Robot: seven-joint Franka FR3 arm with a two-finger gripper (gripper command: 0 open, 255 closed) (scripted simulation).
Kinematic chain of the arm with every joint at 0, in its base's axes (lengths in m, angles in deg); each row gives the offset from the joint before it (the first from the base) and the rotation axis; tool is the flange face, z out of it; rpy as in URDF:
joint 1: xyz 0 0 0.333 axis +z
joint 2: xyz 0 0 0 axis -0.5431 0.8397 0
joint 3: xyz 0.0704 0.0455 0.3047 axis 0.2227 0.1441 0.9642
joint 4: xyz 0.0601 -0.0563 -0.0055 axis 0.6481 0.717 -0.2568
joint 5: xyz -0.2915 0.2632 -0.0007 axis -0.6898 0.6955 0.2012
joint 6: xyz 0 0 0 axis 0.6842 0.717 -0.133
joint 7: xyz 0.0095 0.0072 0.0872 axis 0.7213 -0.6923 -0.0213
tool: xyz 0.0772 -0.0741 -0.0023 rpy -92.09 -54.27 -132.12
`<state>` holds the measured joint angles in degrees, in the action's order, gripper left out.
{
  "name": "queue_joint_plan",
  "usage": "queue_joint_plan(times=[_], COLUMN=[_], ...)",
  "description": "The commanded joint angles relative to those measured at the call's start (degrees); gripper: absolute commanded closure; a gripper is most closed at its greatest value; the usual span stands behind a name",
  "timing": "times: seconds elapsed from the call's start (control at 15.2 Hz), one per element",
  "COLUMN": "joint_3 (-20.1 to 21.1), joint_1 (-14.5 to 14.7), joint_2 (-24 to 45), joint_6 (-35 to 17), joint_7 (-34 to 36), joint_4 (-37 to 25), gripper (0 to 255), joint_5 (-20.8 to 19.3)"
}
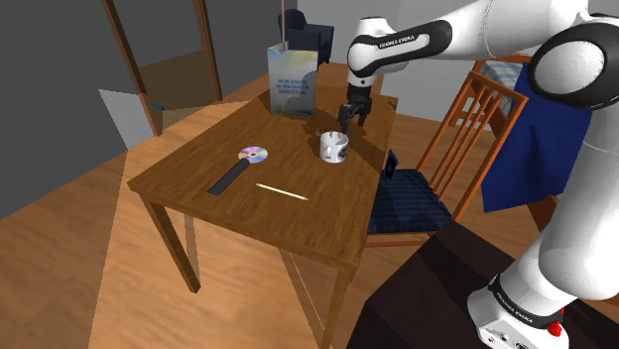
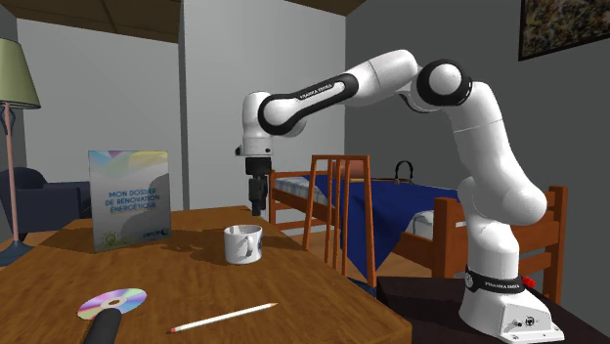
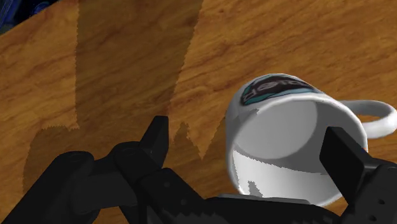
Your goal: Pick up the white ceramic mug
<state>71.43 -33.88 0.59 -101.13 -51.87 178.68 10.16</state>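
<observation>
The white mug (image 1: 333, 146) stood upright on the wooden desk (image 1: 198, 171), near the edge beside the chair (image 1: 448, 139). The end effector (image 1: 355, 116) hovered just above it with its fingers spread wide, holding nothing and not touching the mug. A booklet (image 1: 292, 79) stood behind the mug. A disc (image 1: 254, 154) and a pencil (image 1: 282, 191) lay well apart from it.

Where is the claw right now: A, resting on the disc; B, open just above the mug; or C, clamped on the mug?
B: the claw hangs above the white mug with its fingers apart and a gap down to the rim, far from the disc.
</observation>
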Motion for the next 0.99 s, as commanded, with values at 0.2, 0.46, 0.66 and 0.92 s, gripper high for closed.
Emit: queue_joint_plan(times=[0.2, 0.46, 0.66, 0.92], joint_3=[0.44, 0.49, 0.52, 0.52], joint_1=[-0.60, -0.60, -0.60, -0.61], joint_2=[9.53, 10.42, 11.07, 11.09], joint_6=[1.68, -0.98, -2.65, -2.55], joint_7=[-1.27, -1.42, -1.52, -1.53], joint_4=[-9.28, -7.51, -6.48, -6.61], gripper=[0, 0, 0, 255], joint_5=[1.28, 1.39, 1.46, 1.46])
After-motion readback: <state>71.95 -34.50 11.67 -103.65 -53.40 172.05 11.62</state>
